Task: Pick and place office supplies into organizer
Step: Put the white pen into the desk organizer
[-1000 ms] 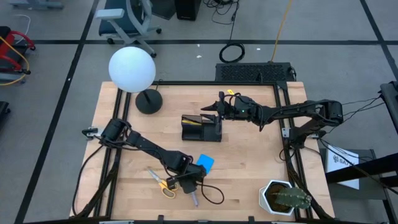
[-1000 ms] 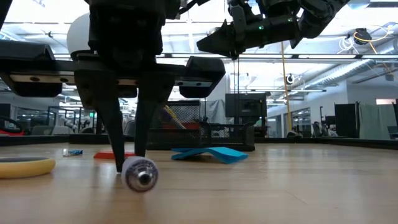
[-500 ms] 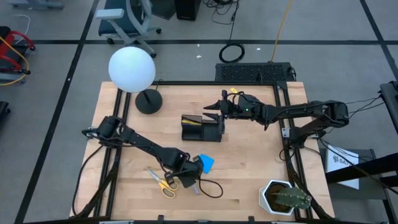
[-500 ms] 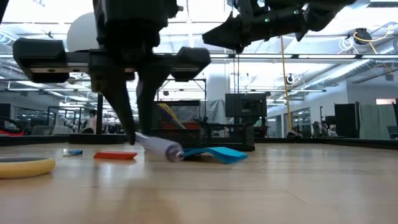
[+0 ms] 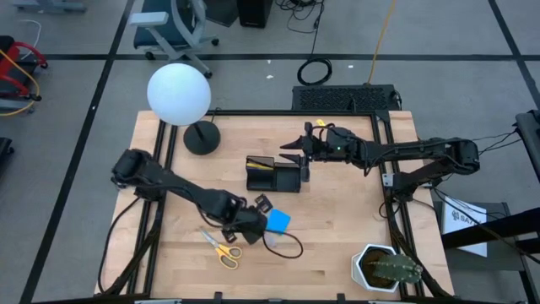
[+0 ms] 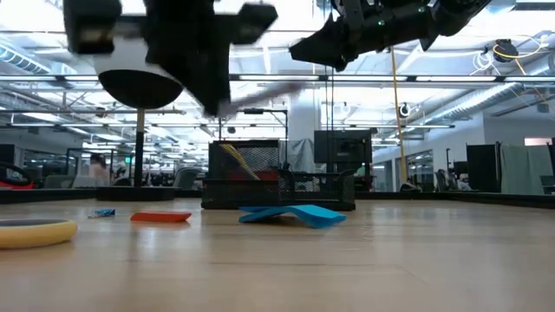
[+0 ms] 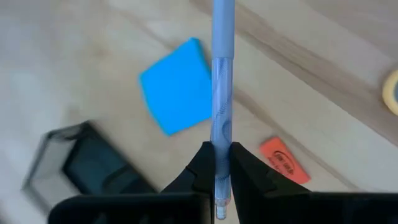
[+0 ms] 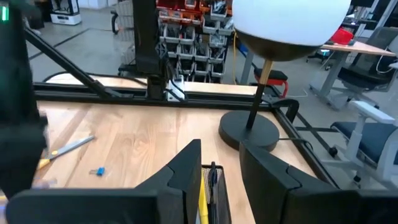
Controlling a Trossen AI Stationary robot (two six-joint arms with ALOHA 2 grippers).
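My left gripper (image 7: 222,163) is shut on a light blue pen (image 7: 222,74) and hangs above the table (image 5: 256,211), near the blue square pad (image 5: 279,221). The yellow-handled scissors (image 5: 221,247) lie flat on the table toward the near edge. Close to the pad lies a small red piece (image 7: 283,160), and a tiny blue pin (image 6: 102,211) lies farther off. The black organizer (image 5: 274,173) stands mid-table with a yellow pen and a dark pen (image 8: 207,186) in it. My right gripper (image 8: 221,171) hovers open just above it. My left gripper pinches the pen near one end (image 7: 222,186) between its two fingers. The fingers slant down from above. The rest of the pen juts out ahead of the fingertips, lifted clear of the table.
A lamp with a white globe (image 5: 179,93) and a round black base (image 5: 202,137) stands at the far left. A white potted cactus (image 5: 384,268) sits at the near right corner. A black cable (image 5: 287,247) loops from my left arm near the pad.
My left gripper has risen from the table and gone toward the far edge and the organizer, tipping as it went. The pen, which lay on the wood between its fingertips, has come up with it and now hangs clear of the table.
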